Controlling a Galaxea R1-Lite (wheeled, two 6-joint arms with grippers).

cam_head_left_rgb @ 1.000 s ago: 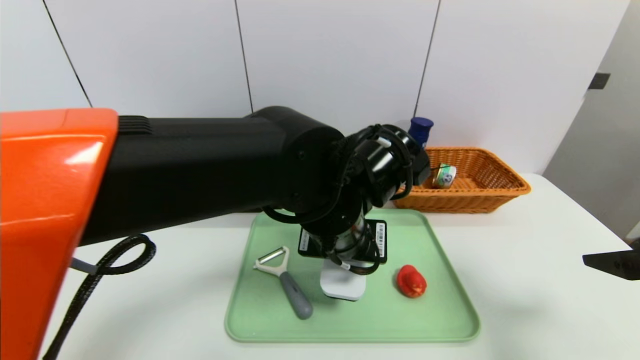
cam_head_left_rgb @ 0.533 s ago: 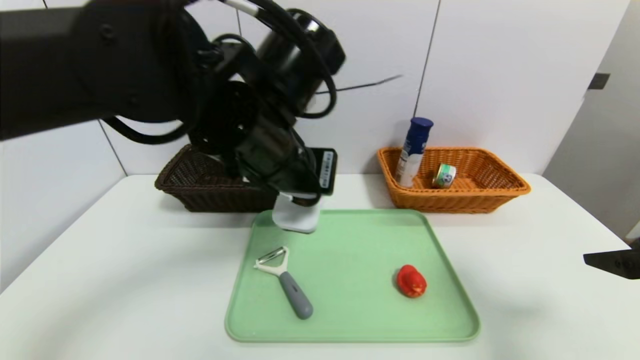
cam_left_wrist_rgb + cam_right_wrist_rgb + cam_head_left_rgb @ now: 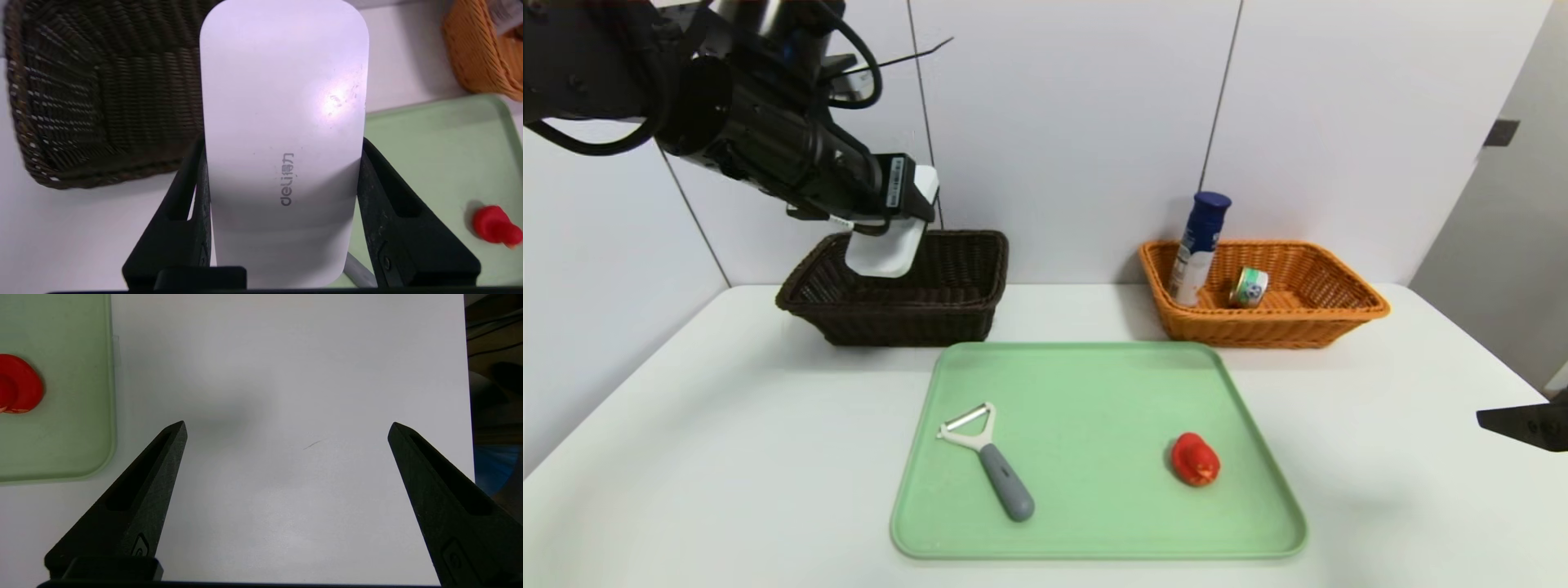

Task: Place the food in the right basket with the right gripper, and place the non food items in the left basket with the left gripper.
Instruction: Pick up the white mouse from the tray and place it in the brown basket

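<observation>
My left gripper (image 3: 894, 214) (image 3: 282, 143) is shut on the flat white oblong case (image 3: 882, 249) (image 3: 282, 122) and holds it in the air over the dark brown left basket (image 3: 947, 314) (image 3: 81, 102). The white peeler with a grey handle (image 3: 988, 457) and the small red lumpy object (image 3: 1195, 459) (image 3: 496, 226) (image 3: 16, 384) lie on the green tray (image 3: 1094, 384). The dark-blue bottle (image 3: 1196, 249) and the tin can (image 3: 1248, 287) sit in the orange-tan right basket (image 3: 1339, 314). My right gripper (image 3: 286, 430) hangs open over bare table at the right edge (image 3: 1523, 425).
The green tray (image 3: 61, 449) lies at the table's middle, in front of both baskets. White wall panels stand right behind the baskets. The table's right edge (image 3: 468, 416) runs close to my right gripper.
My left arm has lifted the white case off the tray and swung it back and to the left, from the tray's middle to above the dark basket. The right gripper has stayed put.
</observation>
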